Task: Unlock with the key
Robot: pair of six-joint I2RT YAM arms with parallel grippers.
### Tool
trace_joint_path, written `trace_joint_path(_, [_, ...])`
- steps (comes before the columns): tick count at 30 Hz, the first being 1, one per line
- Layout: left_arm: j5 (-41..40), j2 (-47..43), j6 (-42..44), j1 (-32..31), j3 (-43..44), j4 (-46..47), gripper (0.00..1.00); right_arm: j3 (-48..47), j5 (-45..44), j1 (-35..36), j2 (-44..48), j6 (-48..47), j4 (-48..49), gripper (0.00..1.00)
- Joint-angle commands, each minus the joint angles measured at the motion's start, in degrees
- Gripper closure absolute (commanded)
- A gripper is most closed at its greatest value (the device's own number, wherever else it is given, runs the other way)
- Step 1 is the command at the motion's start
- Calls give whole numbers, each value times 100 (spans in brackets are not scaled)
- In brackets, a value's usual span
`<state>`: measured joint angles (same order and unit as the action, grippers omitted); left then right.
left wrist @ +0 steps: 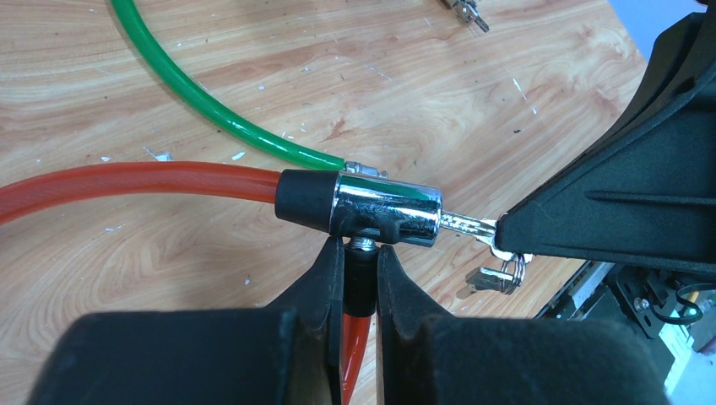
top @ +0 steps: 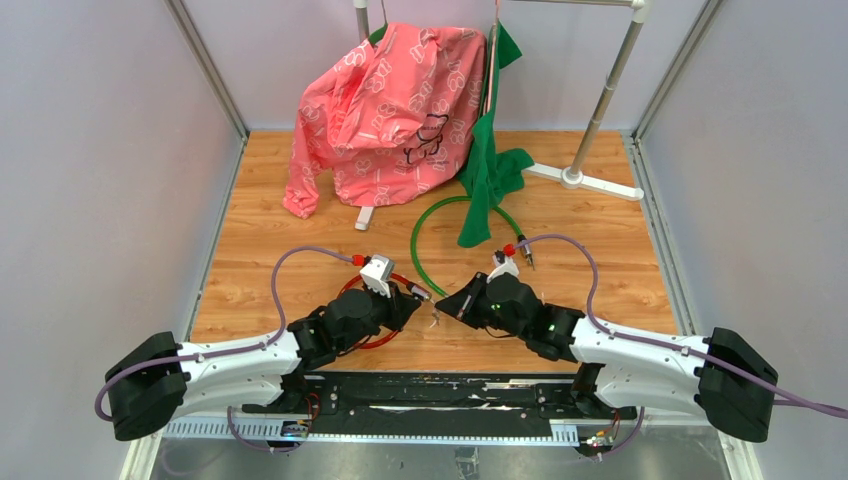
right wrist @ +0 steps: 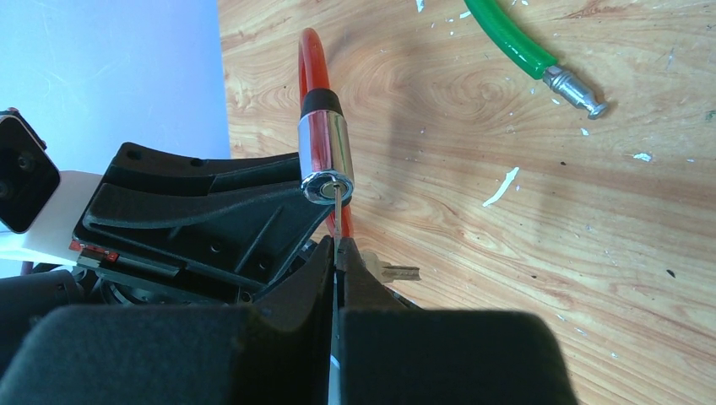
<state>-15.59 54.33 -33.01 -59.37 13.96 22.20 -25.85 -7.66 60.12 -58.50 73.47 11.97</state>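
A red cable lock point(left wrist: 135, 180) has a chrome lock barrel point(left wrist: 388, 207) with a black collar. My left gripper point(left wrist: 361, 270) is shut on the black plug of the cable's other end, which sits in the barrel's side. My right gripper point(right wrist: 336, 253) is shut on a key point(right wrist: 338, 215) whose blade points into the keyhole on the barrel's end face point(right wrist: 328, 187). In the left wrist view the key blade point(left wrist: 464, 225) runs between barrel and right gripper, with a spare key point(left wrist: 490, 277) hanging on a ring. In the top view the two grippers meet near the table's front centre point(top: 437, 305).
A green cable lock point(top: 432, 225) lies open on the wooden table, its metal pin end point(right wrist: 576, 89) bare. A pink garment point(top: 385, 110) and a green cloth point(top: 490, 165) hang from a white rack point(top: 600, 110) at the back. Grey walls close both sides.
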Motion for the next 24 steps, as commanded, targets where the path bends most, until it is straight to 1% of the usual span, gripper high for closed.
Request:
trace_joint_path(1, [-126, -16, -47, 11, 9, 195, 100, -77, -157, 62, -13, -51, -1, 100])
trace_joint_path(24, [-79, -63, -30, 9, -22, 202, 100, -131, -121, 63, -217, -84, 240, 100])
